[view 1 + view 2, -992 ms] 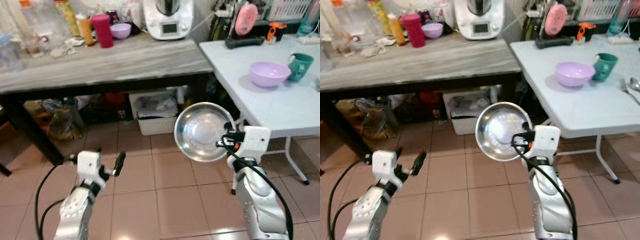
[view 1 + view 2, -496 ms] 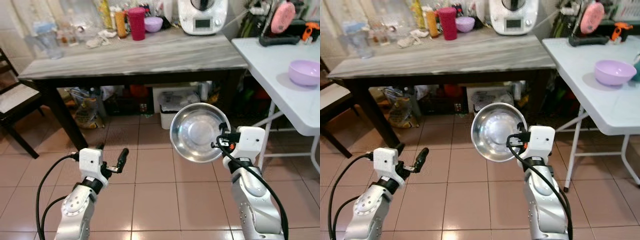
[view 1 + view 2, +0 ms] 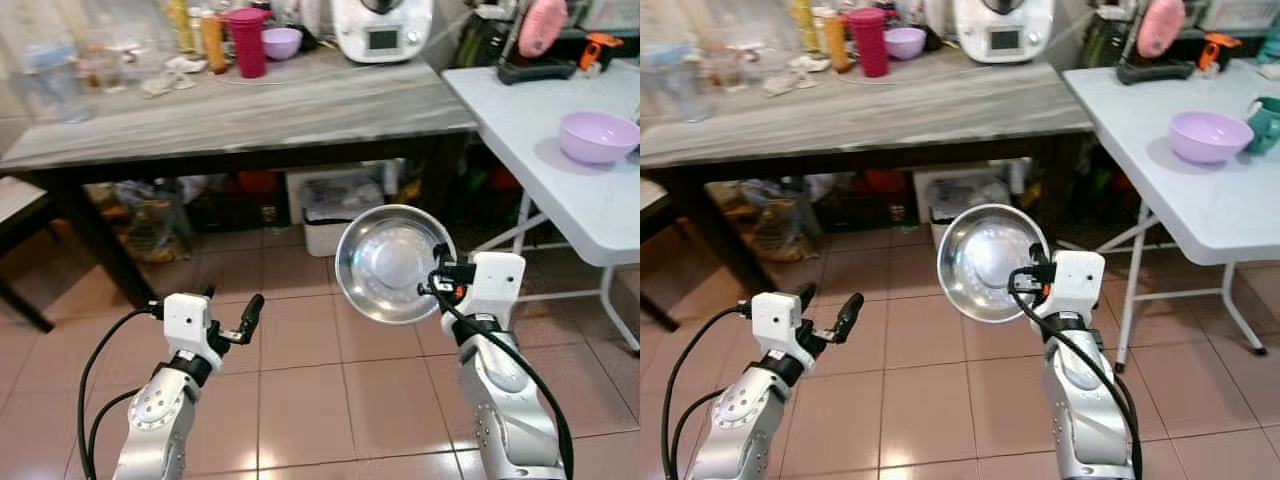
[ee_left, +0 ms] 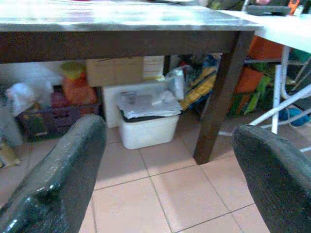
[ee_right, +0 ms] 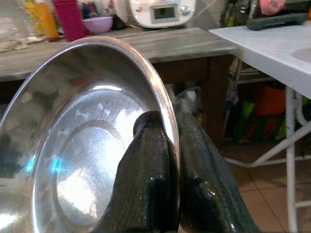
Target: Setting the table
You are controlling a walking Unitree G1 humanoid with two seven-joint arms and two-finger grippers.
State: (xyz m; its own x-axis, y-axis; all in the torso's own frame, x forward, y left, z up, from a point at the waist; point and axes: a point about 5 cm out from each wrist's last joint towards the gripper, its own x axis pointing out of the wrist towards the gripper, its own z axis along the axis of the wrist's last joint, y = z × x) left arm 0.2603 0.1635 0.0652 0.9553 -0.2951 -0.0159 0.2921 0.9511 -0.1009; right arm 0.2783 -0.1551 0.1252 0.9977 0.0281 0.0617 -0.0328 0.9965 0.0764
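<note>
While the robot is standing on the tiled floor, the scene is reading as follows.

Right claw: the right claw is pinching the rim of a round, shiny stainless-steel bowl, one black finger lying inside the rim and the other outside it.

Bowl position: the steel bowl is hanging in the air above the floor, tipped on edge with its hollow facing the camera, in front of both desks and touching neither.

Left claw: the left claw is hovering high over the floor with its two black fingers spread wide and nothing between them.

Grey desk: a long grey-topped desk with dark legs is carrying a magenta plastic tumbler, a small lilac bowl, an orange bottle and a white kitchen appliance along its far edge.

White desk: a white folding desk on the robot's right is bearing a lilac plastic bowl; a teal mug is standing just beside it.

Under the grey desk: a white plastic bin is sitting on the floor.
</note>
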